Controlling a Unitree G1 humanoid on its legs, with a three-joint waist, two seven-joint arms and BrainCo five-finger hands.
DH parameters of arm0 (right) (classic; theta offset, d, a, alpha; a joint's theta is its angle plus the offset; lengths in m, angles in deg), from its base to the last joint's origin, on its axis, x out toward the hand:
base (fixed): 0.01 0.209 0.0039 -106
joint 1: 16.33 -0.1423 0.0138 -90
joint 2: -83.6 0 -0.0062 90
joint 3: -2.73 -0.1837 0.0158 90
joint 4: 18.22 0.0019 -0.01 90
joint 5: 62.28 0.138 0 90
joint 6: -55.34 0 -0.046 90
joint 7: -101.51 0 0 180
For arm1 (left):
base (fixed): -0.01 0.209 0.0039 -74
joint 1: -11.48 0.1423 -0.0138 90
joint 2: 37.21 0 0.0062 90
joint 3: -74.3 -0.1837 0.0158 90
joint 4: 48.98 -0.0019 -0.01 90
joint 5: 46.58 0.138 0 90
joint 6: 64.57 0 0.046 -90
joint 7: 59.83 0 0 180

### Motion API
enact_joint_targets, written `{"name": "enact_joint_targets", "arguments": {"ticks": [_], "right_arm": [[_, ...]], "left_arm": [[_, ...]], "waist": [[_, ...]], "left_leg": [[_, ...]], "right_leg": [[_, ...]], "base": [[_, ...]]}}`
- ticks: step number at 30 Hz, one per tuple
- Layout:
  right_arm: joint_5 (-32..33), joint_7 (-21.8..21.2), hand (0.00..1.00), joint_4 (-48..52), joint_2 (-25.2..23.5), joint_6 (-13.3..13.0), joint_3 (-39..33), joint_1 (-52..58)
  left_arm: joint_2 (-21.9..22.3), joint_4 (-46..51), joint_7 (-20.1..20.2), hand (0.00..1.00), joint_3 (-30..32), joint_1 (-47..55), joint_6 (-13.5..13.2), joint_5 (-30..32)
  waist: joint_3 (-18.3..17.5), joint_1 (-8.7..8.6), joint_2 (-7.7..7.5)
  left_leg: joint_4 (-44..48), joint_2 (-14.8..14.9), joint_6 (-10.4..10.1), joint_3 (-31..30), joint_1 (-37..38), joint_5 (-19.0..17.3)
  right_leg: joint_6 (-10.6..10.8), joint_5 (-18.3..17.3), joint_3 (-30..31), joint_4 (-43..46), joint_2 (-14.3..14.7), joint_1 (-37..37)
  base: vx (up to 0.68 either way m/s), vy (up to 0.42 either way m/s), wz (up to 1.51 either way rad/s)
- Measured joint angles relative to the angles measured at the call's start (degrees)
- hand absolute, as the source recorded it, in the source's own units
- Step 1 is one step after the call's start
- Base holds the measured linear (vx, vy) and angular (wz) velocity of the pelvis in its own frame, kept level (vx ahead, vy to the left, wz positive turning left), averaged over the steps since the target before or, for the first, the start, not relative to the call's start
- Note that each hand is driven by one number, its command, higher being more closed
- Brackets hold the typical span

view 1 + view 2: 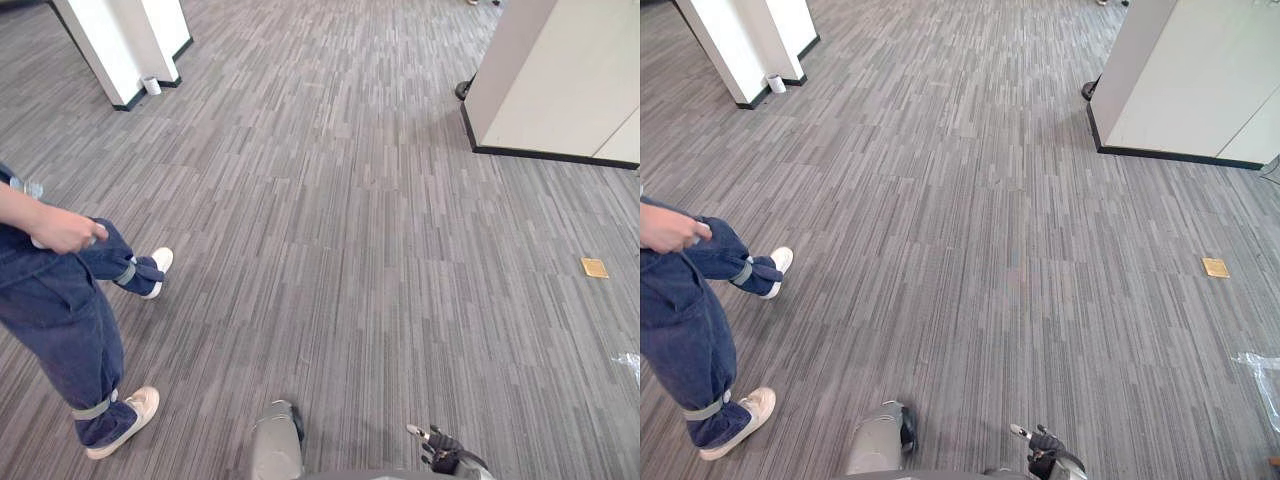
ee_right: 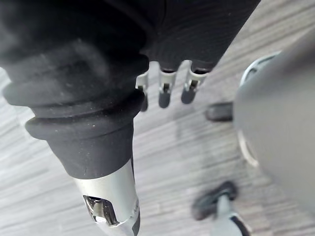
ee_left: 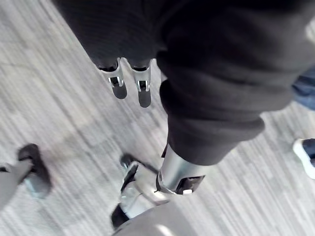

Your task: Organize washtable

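Carpet [image 1: 350, 220] is stretching ahead of me, with a person [image 1: 60, 300] standing at its left, and I cannot tell where the washtable is. My left hand [image 3: 117, 78] and right hand [image 2: 165, 91] are hanging with fingers relaxed and straight, holding nothing. I am guessing its items will be light and perhaps slippery, so I am leaving the choice of hold until they are in sight.

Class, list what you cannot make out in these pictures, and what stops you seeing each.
1. Person: cut off by the eye views' left edge; whether the closed hand holds anything is hidden by its fingers.
2. Clear plastic: cut by the right edge.
3. White object at the pillar base: too small to identify.
4. Left hand and right hand: palms hidden behind their dark covers in the wrist views.
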Motion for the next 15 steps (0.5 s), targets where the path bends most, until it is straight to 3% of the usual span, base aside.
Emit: {"name": "enact_joint_targets", "arguments": {"ticks": [1,2,3,4,5,6,7,8,9,10,11,12,13,14,15], "right_arm": [[-0.1,0.1,0.0,-0.3,-0.3,-0.3,0.4,0.1],[-0.8,0.3,0.0,-1.9,-1.3,-0.8,1.6,-0.3],[-1.2,0.3,0.0,-2.3,-2.4,-0.8,1.6,-1.3],[-1.6,0.3,0.0,-2.3,-3.3,-0.8,2.3,-1.8],[-2.1,0.1,0.0,-2.3,-3.8,-0.8,2.4,-2.0],[-3.0,-0.1,0.0,-2.4,-4.2,-0.8,2.1,-1.9],[-3.8,-0.1,0.0,-1.6,-4.2,-0.8,1.1,-1.3],[-4.2,-0.1,0.0,-1.5,-4.1,-0.8,1.0,-1.0],[-4.2,-0.1,0.0,-1.4,-3.9,-0.9,0.7,-0.9],[-4.2,-0.1,0.0,-0.7,-3.9,-0.9,0.2,-0.9],[-4.2,0.0,0.0,-0.3,-3.8,-1.0,-0.5,-0.9],[-4.2,0.0,0.0,0.8,-3.5,-1.6,-1.1,-0.8],[-4.2,0.0,0.0,2.2,-3.1,-2.7,-1.5,-0.8],[-4.1,0.0,0.0,3.2,-2.8,-3.0,-1.7,-0.8],[-3.9,0.1,0.0,5.1,-2.3,-3.3,-3.1,-0.4]], "left_arm": [[0.1,0.2,-0.3,0.0,-0.1,-0.2,-0.4,-1.0],[0.2,-0.1,-1.3,0.0,-0.2,-0.3,-0.6,-2.6],[0.1,0.0,-1.4,0.0,-0.1,-0.4,-0.9,-3.5],[-0.4,-0.1,-1.3,0.0,0.3,-0.3,-1.5,-4.3],[-0.5,-0.1,-1.3,0.0,1.0,-0.2,-1.6,-4.2],[-0.5,-0.6,-1.4,0.0,1.9,0.6,-1.6,-4.5],[-0.4,-1.0,-1.5,0.0,2.3,1.5,-1.6,-4.4],[-0.4,-1.6,-1.5,0.0,2.2,1.6,-1.6,-4.2],[-0.7,-2.1,-1.5,0.0,2.1,1.6,-1.6,-4.1],[-1.0,-2.1,-1.5,0.0,1.9,1.2,-1.5,-4.0],[-1.1,-2.0,-1.5,0.0,1.6,0.8,-1.6,-4.0],[-1.4,-1.6,-1.6,0.0,0.6,0.3,-1.7,-3.5],[-1.5,-1.4,-1.9,0.0,-0.1,-0.9,-1.7,-3.5],[-1.5,-1.2,-2.1,0.0,-0.8,-1.6,-1.7,-3.5],[-1.4,0.1,-2.4,0.0,-3.0,-3.4,-1.8,-3.6]], "waist": [[-0.1,1.27,0.17],[-0.3,2.63,-0.87],[-0.5,2.43,-2.48],[-0.6,2.44,-3.31],[-0.7,2.76,-3.98],[-0.7,2.62,-5.11],[-0.7,2.0,-5.22],[-0.8,1.95,-5.11],[-0.5,1.33,-4.45],[-0.5,0.7,-4.44],[-0.4,0.5,-4.35],[-0.3,-0.41,-3.6],[-0.7,-1.77,-2.74],[-0.6,-2.42,-2.35],[-0.3,-3.73,-1.66]], "left_leg": [[-1.4,-0.3,-1.3,-1.4,-1.2,2.7],[3.7,-1.2,2.5,-0.8,-2.0,9.2],[5.0,-2.1,5.1,-1.1,-2.1,9.9],[6.3,-2.9,7.3,-1.8,-2.0,9.2],[7.3,-3.6,8.5,-1.8,-1.4,8.4],[8.4,-5.0,9.4,-0.6,1.3,5.8],[9.7,-5.9,10.5,0.5,4.8,2.0],[9.9,-6.3,10.8,0.6,6.7,0.3],[9.5,-7.0,11.2,0.8,10.5,-2.4],[6.9,-8.2,11.6,0.4,15.3,-3.7],[4.9,-8.6,11.6,0.2,17.9,-3.9],[0.8,-8.8,11.4,-0.7,23.0,-4.4],[-2.4,-8.8,11.3,-2.1,26.9,-4.8],[-3.6,-8.8,11.2,-2.8,28.4,-5.0],[-5.3,-8.8,11.1,-4.5,31.1,-5.6]], "right_leg": [[1.0,-1.4,0.4,-0.7,-0.3,2.0],[0.9,-2.5,1.3,-0.9,-1.7,4.5],[-0.7,-1.4,1.3,0.4,-2.8,4.3],[-1.4,0.3,2.2,3.8,-4.2,2.7],[-0.2,1.2,3.3,7.7,-5.8,1.3],[2.1,3.7,6.3,17.1,-8.8,-1.0],[3.2,9.6,8.6,27.1,-10.8,-3.7],[2.9,13.9,9.5,32.1,-11.6,-5.1],[2.5,16.8,9.8,44.2,-13.6,-9.1],[2.3,15.3,8.6,54.9,-15.3,-14.0],[1.6,13.6,7.8,58.7,-15.4,-16.0],[-0.5,9.6,5.3,63.0,-14.8,-19.6],[-1.7,5.0,2.0,63.6,-13.7,-24.1],[-1.7,3.1,0.6,62.8,-13.2,-26.2],[-1.7,-0.1,-2.5,57.6,-12.2,-30.5]], "base": [[0.84,0.301,-0.5],[0.83,0.326,-0.35],[0.82,0.338,-0.26],[0.54,0.272,-0.16],[0.53,0.319,-0.22],[0.66,0.394,-0.1],[0.66,0.374,-0.03],[0.61,0.335,0.03],[0.68,0.349,0.05],[0.56,0.282,0.08],[0.66,0.279,0.11],[0.53,0.175,0.18],[0.63,0.191,0.29],[0.53,0.093,0.55],[0.54,0.039,0.87]]}}
